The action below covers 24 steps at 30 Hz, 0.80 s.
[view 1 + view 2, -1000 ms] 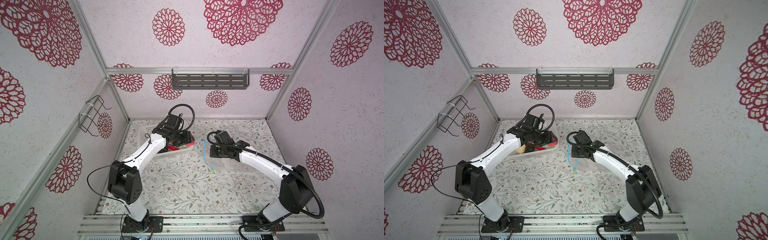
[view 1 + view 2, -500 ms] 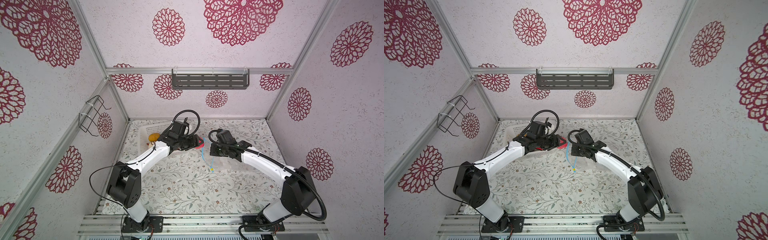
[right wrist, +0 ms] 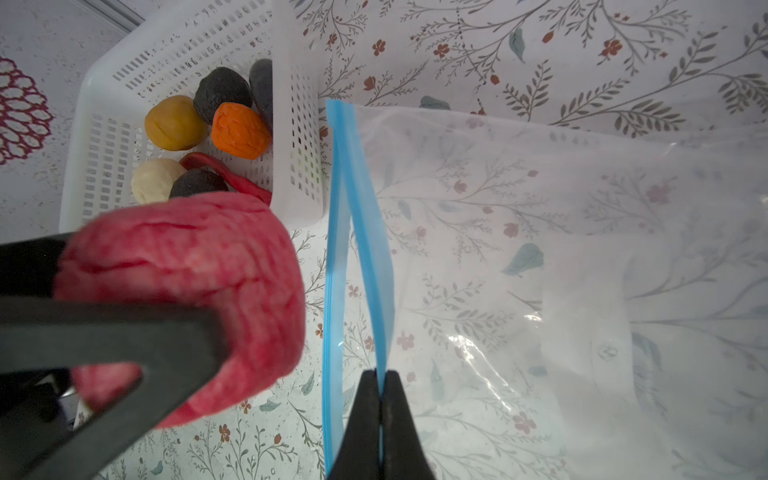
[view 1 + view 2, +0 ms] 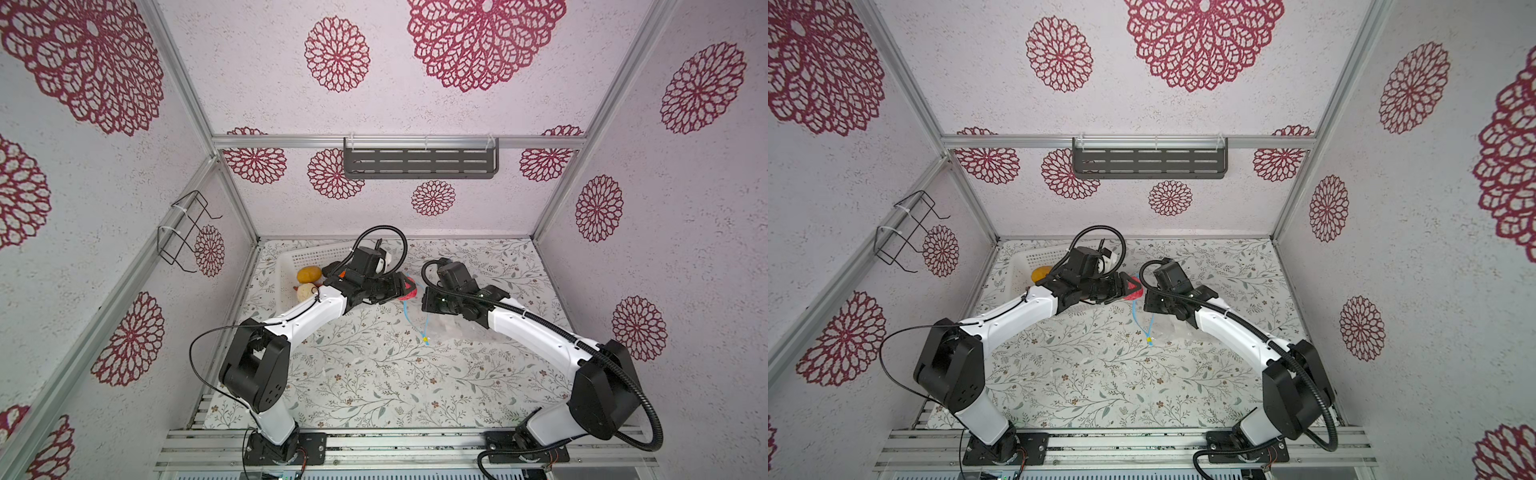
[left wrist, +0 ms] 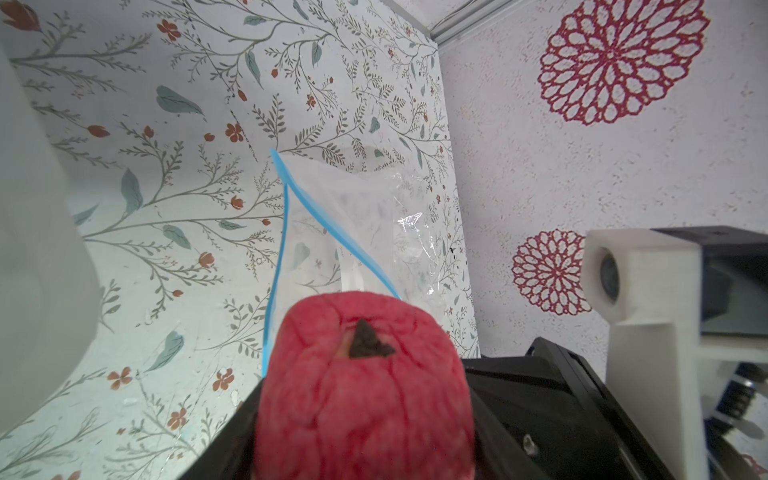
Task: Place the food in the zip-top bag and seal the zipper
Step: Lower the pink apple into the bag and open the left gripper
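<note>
My left end effector point(image 4: 404, 288) is partly open and clamped on the pink-red ball point(image 4: 409, 294). One black finger point(image 3: 124, 332) lies across the ball in the right wrist view. The ball hangs above the surface point(image 4: 374, 374) at the centre of both top views, just beside the bag's mouth and not touching it.

My right end effector point(image 3: 380, 386) is closed, its tips pinching one lip of the zipper point(image 3: 365, 232). The other lip stays lower, so the two blue lines part and the mouth gapes.

The zip-top bag point(image 4: 453, 328) lies right of centre in a top view, its body running under my right arm. Its mouth faces the left of the frame, toward the ball. The zipper's long axis runs up and down the frame, with the yellow slider point(image 4: 425, 339) at the lower end.

The white basket point(image 4: 307, 253) sits near the upper left corner of the surface, close to the left wall, and one side stands just beside the zipper's far end. In it I see the yellow-orange potato point(image 3: 174, 122), orange piece point(image 3: 239, 131), cream ball point(image 3: 156, 180), red chilli point(image 3: 232, 176) and black lumps point(image 3: 222, 93). The two wrists are close together at centre, while the lower half of the surface lies open.
</note>
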Each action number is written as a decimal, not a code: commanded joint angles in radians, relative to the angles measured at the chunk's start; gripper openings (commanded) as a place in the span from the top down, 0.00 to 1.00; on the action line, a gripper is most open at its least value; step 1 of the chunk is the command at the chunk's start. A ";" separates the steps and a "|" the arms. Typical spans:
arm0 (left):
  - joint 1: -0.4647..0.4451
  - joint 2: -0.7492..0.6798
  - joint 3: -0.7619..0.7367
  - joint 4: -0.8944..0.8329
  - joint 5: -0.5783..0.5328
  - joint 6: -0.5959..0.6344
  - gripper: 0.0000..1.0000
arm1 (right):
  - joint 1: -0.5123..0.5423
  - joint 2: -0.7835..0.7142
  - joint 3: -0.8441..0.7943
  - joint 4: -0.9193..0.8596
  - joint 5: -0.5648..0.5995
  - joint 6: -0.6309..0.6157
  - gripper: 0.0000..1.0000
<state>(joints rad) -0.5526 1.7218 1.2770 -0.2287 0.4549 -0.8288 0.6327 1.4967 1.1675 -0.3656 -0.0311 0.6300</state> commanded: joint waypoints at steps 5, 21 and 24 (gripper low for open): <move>-0.009 0.039 0.005 0.026 0.006 -0.003 0.52 | -0.010 -0.064 -0.006 0.026 -0.001 0.016 1.00; -0.012 0.080 0.027 -0.001 0.002 0.011 0.50 | -0.019 -0.056 -0.005 0.033 -0.014 0.013 1.00; -0.012 0.083 0.027 -0.001 0.004 0.014 0.48 | -0.020 -0.053 -0.005 0.034 -0.018 0.013 1.00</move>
<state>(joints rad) -0.5583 1.7878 1.2800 -0.2306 0.4561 -0.8345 0.6189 1.4689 1.1660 -0.3557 -0.0391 0.6300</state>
